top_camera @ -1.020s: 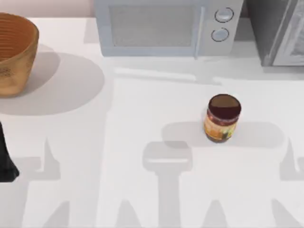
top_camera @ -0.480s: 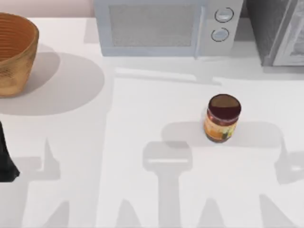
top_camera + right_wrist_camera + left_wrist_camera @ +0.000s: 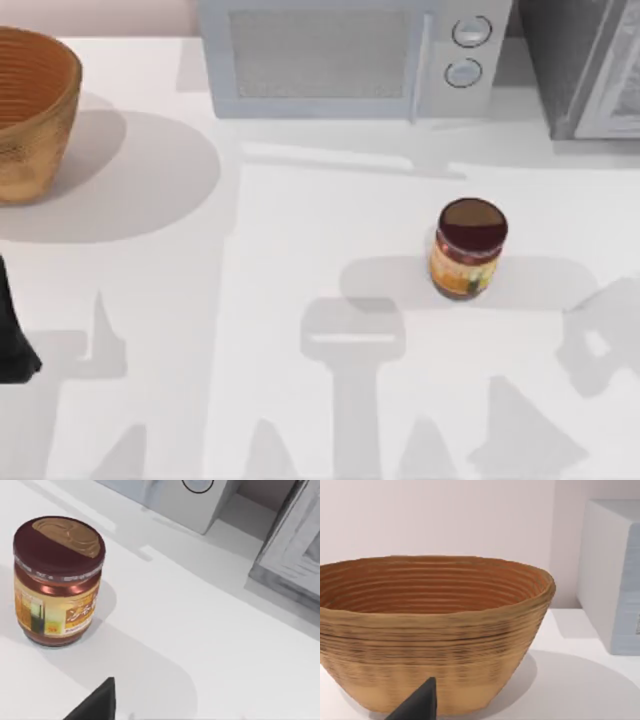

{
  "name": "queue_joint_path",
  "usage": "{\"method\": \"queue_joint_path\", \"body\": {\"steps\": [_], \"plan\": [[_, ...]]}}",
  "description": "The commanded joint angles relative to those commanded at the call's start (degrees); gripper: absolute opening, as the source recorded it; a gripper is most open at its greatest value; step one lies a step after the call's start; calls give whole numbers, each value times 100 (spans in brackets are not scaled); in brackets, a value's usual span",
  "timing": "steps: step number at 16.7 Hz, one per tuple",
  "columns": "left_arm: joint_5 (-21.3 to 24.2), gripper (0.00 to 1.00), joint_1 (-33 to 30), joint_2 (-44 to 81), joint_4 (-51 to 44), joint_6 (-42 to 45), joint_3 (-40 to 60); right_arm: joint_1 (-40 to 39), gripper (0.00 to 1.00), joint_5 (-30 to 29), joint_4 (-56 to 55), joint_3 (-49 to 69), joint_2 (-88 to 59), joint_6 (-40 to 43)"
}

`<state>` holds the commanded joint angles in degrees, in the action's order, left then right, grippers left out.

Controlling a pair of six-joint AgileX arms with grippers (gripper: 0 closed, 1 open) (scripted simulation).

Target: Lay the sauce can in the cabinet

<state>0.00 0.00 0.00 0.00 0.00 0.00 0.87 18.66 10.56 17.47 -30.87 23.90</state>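
Upright, one sauce can, one cabinet, one basket

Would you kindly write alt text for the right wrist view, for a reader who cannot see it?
A sauce can stands upright on the white table, untouched. Beyond it sit a corner of the microwave and part of the cabinet; a dark fingertip pokes in at the edge.

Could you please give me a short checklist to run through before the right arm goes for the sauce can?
1. Sauce can upright on the table: ok.
2. Space around the can free of other things: ok.
3. Can in the right wrist view: ok.
4. Cabinet at the table's back right, open to receive the can: cannot tell.
5. Microwave apart from the can: ok.
6. Right claw open: cannot tell.
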Motion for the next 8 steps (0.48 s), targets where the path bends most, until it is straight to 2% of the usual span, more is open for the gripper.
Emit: {"method": "queue_joint_path", "body": {"steps": [8], "plan": [[0, 100, 0, 0, 0, 0, 0, -9, 100, 1258, 704, 1167, -2058, 1692]]}}
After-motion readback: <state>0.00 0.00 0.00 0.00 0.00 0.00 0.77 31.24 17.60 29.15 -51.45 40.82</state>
